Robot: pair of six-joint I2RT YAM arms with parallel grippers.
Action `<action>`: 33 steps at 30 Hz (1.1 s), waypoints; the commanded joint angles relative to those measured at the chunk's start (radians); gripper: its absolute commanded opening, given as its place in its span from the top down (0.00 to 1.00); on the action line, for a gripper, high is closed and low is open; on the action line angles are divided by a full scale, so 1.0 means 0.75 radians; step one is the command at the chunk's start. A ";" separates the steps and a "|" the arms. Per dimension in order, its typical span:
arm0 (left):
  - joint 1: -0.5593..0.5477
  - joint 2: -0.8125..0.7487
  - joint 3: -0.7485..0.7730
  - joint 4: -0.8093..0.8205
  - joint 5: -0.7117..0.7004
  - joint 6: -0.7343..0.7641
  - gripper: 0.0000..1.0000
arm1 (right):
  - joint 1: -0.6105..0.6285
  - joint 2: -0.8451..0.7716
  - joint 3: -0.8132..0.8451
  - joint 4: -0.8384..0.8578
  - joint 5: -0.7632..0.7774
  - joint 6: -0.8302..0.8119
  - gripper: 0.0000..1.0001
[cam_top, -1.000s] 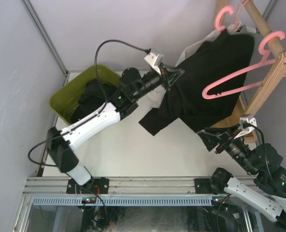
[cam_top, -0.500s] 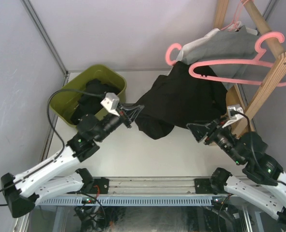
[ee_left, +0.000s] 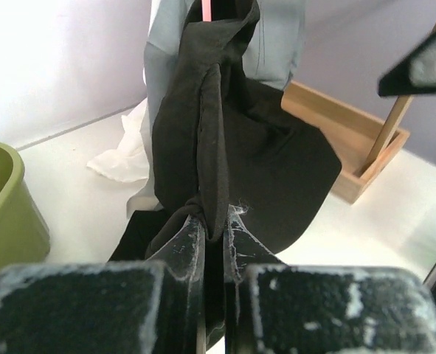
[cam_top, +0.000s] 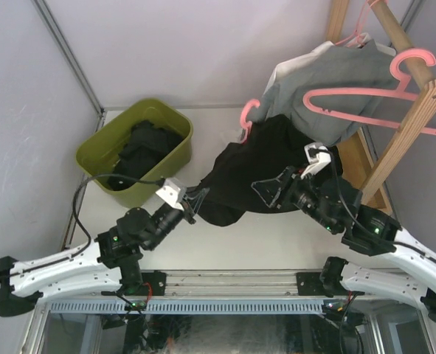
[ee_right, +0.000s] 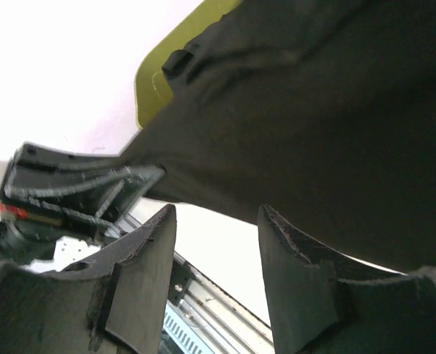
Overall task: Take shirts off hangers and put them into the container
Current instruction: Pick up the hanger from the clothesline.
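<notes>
One black shirt (cam_top: 269, 158) is in play. It lies as a stretched, slanted band from the left gripper (cam_top: 197, 199) up and to the right toward a pink hanger (cam_top: 246, 118), whose hook pokes out above the shirt's far end, well apart from the wooden pole (cam_top: 395, 37). The left gripper's fingers are pressed together on a bunched fold at the shirt's near edge. In the left wrist view the fabric rises straight away from that pinch, with a thin pink sliver at the top. The right gripper (cam_top: 271, 190) sits under the middle of the shirt with its jaws spread and nothing between them, and its wrist view shows dark cloth overhead, the left gripper and part of the tub. The shirt's long axis therefore runs from the left fingers to the hanger, with the hanger beyond and above the right gripper, on the far side of the fabric. The container (cam_top: 158, 105) lies to the left and farther back, near the left arm and well apart from the right. By my reading, the right arm is nearer the hanger and the left is nearer the tub.
</notes>
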 commanded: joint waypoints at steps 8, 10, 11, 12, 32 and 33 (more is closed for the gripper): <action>-0.452 0.252 0.085 0.173 -0.665 0.532 1.00 | 0.070 0.226 0.129 0.029 0.162 0.346 0.52; -0.492 0.286 0.082 0.237 -0.700 0.576 1.00 | 0.069 0.242 0.129 -0.003 0.194 0.407 0.51; -0.513 0.300 0.082 0.273 -0.730 0.604 1.00 | 0.070 0.252 0.130 -0.020 0.221 0.437 0.51; -0.533 0.316 0.085 0.307 -0.757 0.637 1.00 | 0.069 0.260 0.130 -0.041 0.244 0.472 0.50; -0.677 0.461 0.162 0.375 -0.772 0.714 0.85 | 0.089 0.393 0.128 -0.088 0.362 0.634 0.74; -0.678 0.458 0.164 0.372 -0.773 0.705 0.83 | 0.090 0.389 0.129 -0.086 0.364 0.617 0.79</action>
